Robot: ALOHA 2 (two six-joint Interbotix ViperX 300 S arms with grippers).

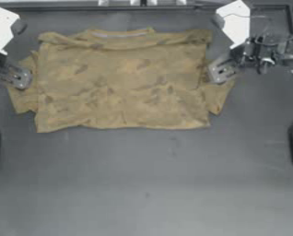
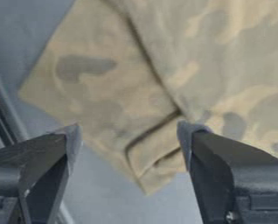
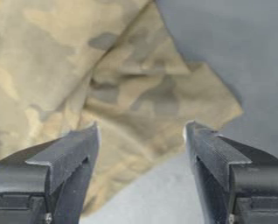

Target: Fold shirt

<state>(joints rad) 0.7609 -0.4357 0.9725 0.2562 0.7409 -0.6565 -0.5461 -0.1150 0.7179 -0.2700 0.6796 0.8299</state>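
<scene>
My left gripper [image 1: 18, 77] is at the shirt's left sleeve [image 2: 106, 113], jaws spread wide with the sleeve hem between them and nothing clamped. My right gripper [image 1: 219, 72] is at the right sleeve [image 3: 159, 100], jaws equally wide, holding nothing. The shirt [image 1: 121, 80] lies folded in half on the far half of the table [image 1: 149, 184], neckband [image 1: 121, 34] toward the far edge, both sleeves out to the sides.
</scene>
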